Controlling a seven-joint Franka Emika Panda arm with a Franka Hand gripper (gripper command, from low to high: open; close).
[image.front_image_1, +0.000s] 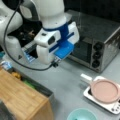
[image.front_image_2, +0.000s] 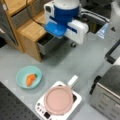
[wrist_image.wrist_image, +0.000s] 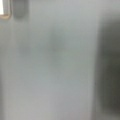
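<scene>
My gripper (image.front_image_1: 49, 58) hangs on the white and blue wrist above the grey table (image.front_image_1: 67, 82), between the wooden cabinet and the toaster oven. The wrist body (image.front_image_2: 65, 23) mostly covers its fingers in both front views. In the wrist view mostly bare grey table (wrist_image.wrist_image: 55, 65) shows, with no fingers in sight. Nothing is seen held. Nearest to it are the cabinet's open drawer (image.front_image_2: 48, 42) and the toaster oven (image.front_image_1: 97, 42).
A pink pan (image.front_image_2: 59, 100) with a white handle sits on a white hotplate (image.front_image_2: 40, 108). A teal bowl (image.front_image_2: 22, 75) holds a carrot (image.front_image_2: 30, 79). The wooden cabinet (image.front_image_1: 20, 100) fills a front view's lower left, small items in its drawer (image.front_image_1: 37, 86).
</scene>
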